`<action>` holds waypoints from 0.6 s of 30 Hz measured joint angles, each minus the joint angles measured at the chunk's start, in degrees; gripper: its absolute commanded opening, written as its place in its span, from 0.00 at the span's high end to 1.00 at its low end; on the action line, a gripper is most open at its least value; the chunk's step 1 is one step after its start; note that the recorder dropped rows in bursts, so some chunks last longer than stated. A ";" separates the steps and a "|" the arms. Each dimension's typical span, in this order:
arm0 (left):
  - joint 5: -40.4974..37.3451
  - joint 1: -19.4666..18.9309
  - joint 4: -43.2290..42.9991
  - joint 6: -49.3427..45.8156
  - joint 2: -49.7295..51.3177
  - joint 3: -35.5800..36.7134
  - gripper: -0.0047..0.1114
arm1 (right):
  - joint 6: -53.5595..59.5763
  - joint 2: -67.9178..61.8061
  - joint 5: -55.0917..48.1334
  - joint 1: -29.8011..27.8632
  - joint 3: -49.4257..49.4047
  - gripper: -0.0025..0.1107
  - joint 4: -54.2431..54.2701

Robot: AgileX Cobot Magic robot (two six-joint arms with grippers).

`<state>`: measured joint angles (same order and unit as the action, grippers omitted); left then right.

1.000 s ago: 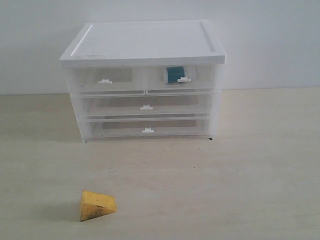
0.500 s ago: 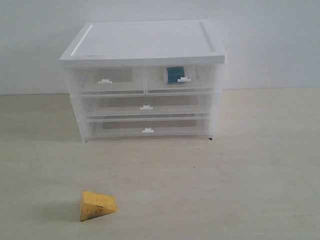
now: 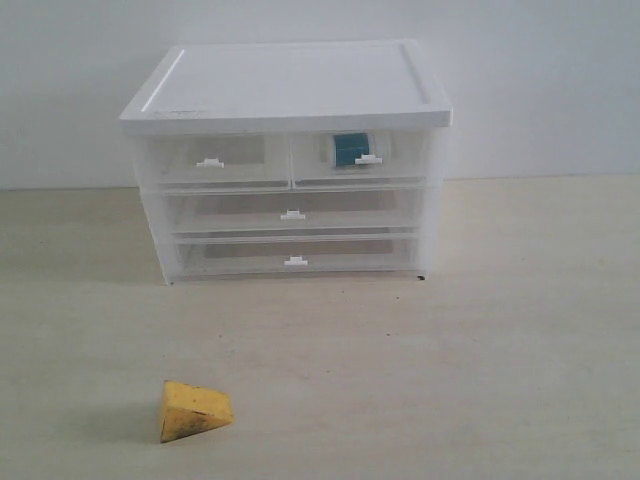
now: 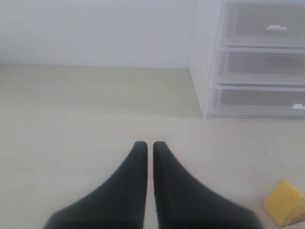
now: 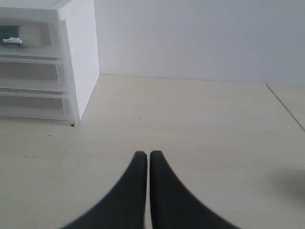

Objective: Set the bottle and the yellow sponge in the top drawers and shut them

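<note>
**Half the job is left: one sponge out, one shut drawer in its way**

The bottle (image 3: 350, 149) sits inside the right top drawer (image 3: 400, 165), which looks pushed in flush. The left top drawer (image 3: 240, 158) looks shut too, with nothing showing inside it. The yellow sponge (image 3: 194, 410) lies on the table (image 3: 450, 350), well in front of the drawer unit (image 3: 290, 85) and toward its left side.

Your left gripper (image 4: 147, 145) hovers over bare table with its jaws pressed together and nothing in them. The sponge is off to one side of it. Your right gripper (image 5: 143, 155) is the same, closed and empty, out beside the unit.

Watch for these:

- If you come down on the sponge with the jaws closed, you will likely shove it away.
- If you pinch the wedge across its sloping faces, it may squirt out.
- If you carry the sponge over first, you will probably have nowhere to put it, so open the drawer beforehand.
- The tab handle (image 3: 209, 162) is tiny, so the fingers could slip off it. A hard pull might also drag the light-looking unit forward.
- If the sponge sits proud of the drawer rim, it could jam the drawer as it closes.
- If you hook the wrong tab, you will disturb the bottle.
</note>
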<state>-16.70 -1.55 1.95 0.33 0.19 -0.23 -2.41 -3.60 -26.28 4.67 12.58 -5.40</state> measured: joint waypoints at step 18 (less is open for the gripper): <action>0.00 0.00 0.00 0.00 0.00 0.00 0.92 | -0.90 3.21 10.47 0.00 -12.30 0.98 4.11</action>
<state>-16.70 -1.55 1.95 0.33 0.19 -0.23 -3.31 -0.39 -15.81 4.67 0.28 -1.29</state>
